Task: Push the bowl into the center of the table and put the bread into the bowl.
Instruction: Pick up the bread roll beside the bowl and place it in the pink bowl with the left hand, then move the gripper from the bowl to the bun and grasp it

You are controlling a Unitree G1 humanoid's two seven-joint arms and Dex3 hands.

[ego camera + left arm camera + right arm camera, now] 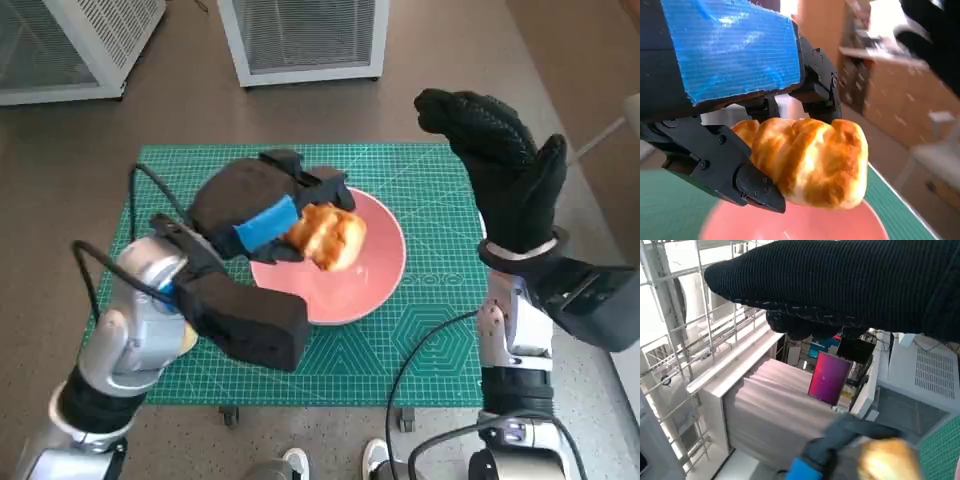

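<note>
Left hand (262, 215), black w/ blue tape on its back, holds the golden-brown glazed bread roll (328, 236) between its fingers, above the shallow pink round bowl (375, 280). Left wrist view: dark fingers (747, 182) clamp one end of the roll and more press in from behind, so roughly half of it sticks out free, w/ the bowl's pink inside right below. The bowl sits about mid-way on the green gridded cutting mat (430, 330), so the push looks done.

Risks: the grip is on one end only, so the free end could swing down and the roll slip out early. Released from height, it could bounce or roll over the low rim onto the mat.

Roll's long axis runs approx from the hand's fingers toward the robot's right and slightly nearer it; free end points that way.

Right hand (505, 165), in black knitted glove, is raised beside the mat's right edge, fingers together and a bit curled, holding nothing.
</note>
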